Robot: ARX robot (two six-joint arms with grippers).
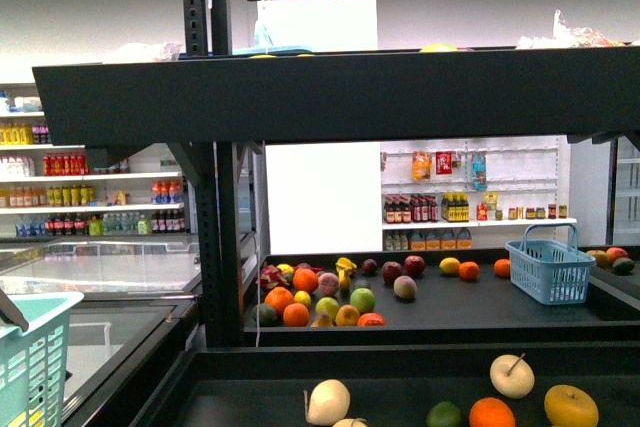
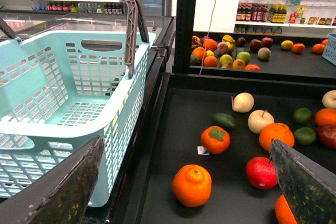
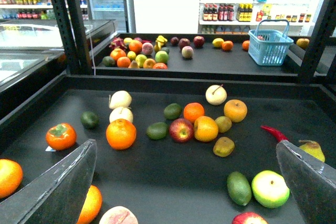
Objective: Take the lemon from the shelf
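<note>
The lemon (image 1: pixel 302 298) is a small bright yellow fruit in the fruit cluster on the far tray of the black shelf (image 1: pixel 330 97). It also shows as the lemon (image 2: pixel 210 53) and the lemon (image 3: pixel 131 54) in the two wrist views, far beyond both grippers. My left gripper (image 2: pixel 185 145) is open above the near tray (image 2: pixel 173 129), with a knobbed orange (image 2: pixel 191 184) below its gap. My right gripper (image 3: pixel 186 144) is open over the near tray's mixed fruit, holding nothing. Neither arm shows in the front view.
A teal basket (image 2: pixel 63 93) with a grey handle stands left of the near tray. A small blue basket (image 1: pixel 550 267) sits on the far tray at the right. A larger yellow oval fruit (image 1: pixel 450 266) lies beside an orange there. A black upright (image 1: pixel 215 237) separates the bays.
</note>
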